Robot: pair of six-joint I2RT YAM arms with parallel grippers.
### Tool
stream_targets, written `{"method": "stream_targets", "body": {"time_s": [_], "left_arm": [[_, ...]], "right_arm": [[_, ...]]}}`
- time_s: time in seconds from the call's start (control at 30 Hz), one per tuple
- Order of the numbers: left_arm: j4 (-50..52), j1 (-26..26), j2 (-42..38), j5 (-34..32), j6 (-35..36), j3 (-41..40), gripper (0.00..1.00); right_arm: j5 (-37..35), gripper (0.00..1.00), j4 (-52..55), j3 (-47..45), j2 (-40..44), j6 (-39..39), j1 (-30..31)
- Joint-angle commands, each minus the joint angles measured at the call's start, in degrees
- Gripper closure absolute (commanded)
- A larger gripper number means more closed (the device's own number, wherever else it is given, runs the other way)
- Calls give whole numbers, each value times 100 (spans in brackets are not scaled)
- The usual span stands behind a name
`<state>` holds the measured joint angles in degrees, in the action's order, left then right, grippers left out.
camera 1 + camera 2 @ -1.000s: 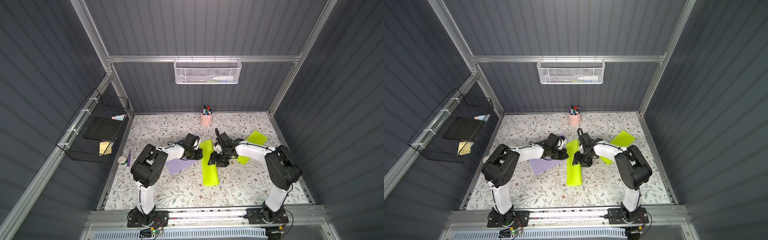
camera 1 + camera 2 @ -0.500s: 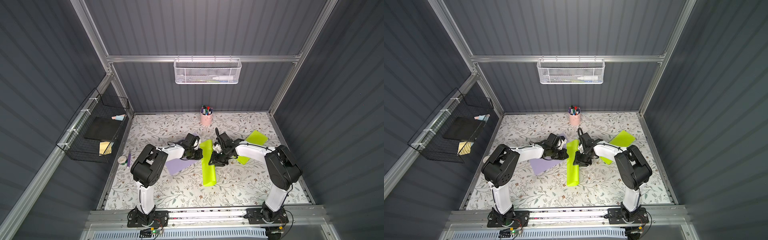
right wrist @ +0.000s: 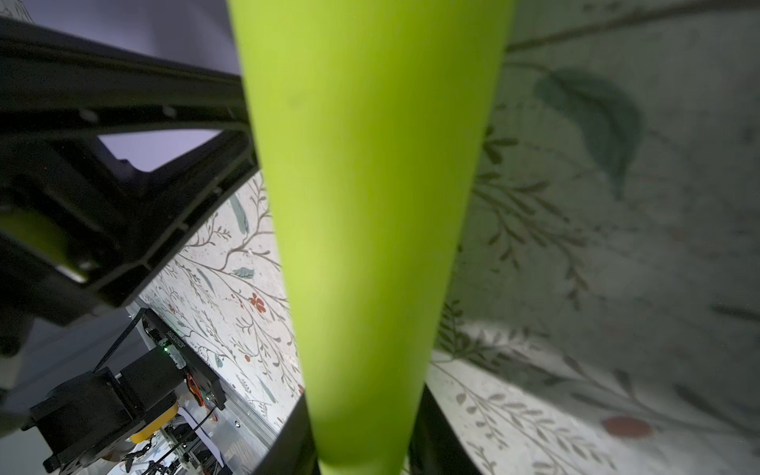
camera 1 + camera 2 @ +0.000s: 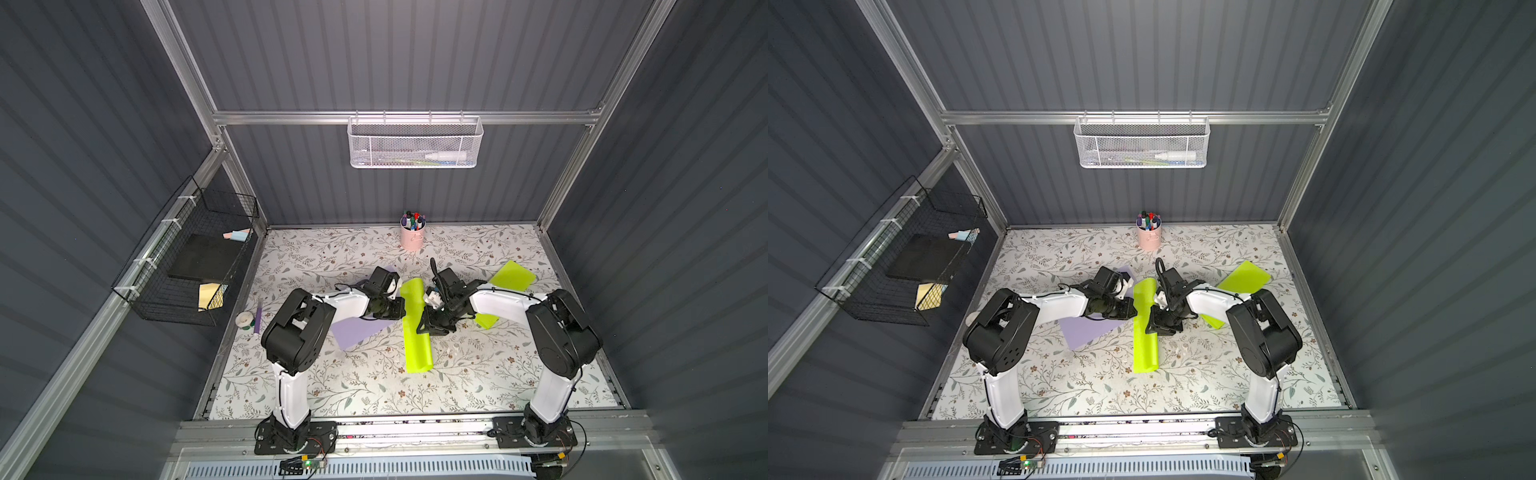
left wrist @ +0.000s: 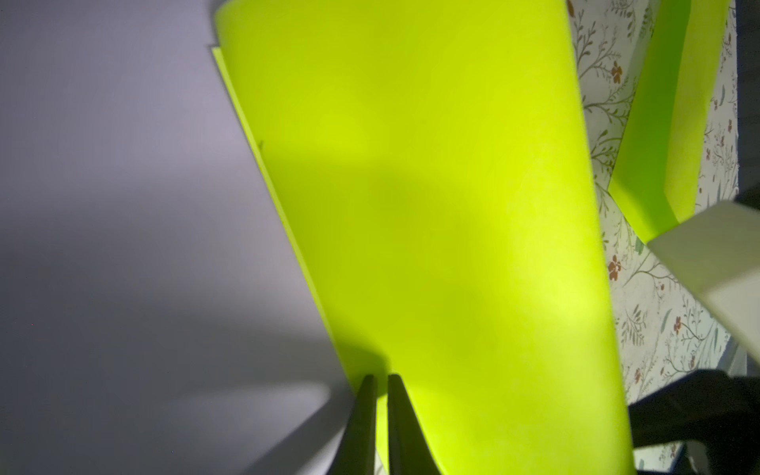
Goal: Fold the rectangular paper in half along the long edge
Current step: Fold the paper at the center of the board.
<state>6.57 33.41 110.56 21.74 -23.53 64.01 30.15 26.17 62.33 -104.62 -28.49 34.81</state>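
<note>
The paper [image 4: 417, 332], bright yellow-green, lies on the table [image 4: 332, 386] straight in front of the cup [image 4: 411, 239], on the robot's side of it. It is a long narrow strip that points toward the cup. It is doubled over along its length: in the left wrist view the upper layer [image 5: 452, 205] covers the lower one, and only a thin line of the lower layer shows beside it. The near end of the strip lies free. The far end is near the cup but apart from it.

Both grippers meet the strip in its farther half. The left gripper [image 4: 400, 309] comes from the left of the cup. Its jaws are almost together, and the fingertips [image 5: 362, 419] are at the open edge of the paper. Whether paper is between them I cannot tell. The right gripper [image 4: 420, 327] comes from the right of the cup. In the right wrist view the rounded fold of the paper [image 3: 370, 205] runs between its two fingers [image 3: 432, 448] and fills the gap, so the jaws stand narrow and hold the fold.

A purple sheet [image 4: 357, 328] lies in front of the cup and to its left, under the left arm, next to the paper. A green sheet [image 4: 511, 276] lies in front of the cup and to its right, partly under the right arm. The cup is pink, has pens in it and stands by the back wall. Above the cup a white basket [image 4: 415, 141] hangs on that wall.
</note>
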Motion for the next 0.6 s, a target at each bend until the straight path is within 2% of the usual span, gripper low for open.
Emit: {"method": "stream_targets", "body": {"time_s": [0.0, 0.37, 0.57], "left_arm": [[495, 16, -53, -126, -3, -32, 88], [598, 17, -358, -231, -17, -24, 85], [635, 15, -426, -240, -11, 70, 82]], "right_arm": [[-74, 67, 15, -75, -119, 19, -27], [-63, 75, 10, -176, -208, -6, -106], [-4, 76, 10, -195, -227, 20, -106]]}}
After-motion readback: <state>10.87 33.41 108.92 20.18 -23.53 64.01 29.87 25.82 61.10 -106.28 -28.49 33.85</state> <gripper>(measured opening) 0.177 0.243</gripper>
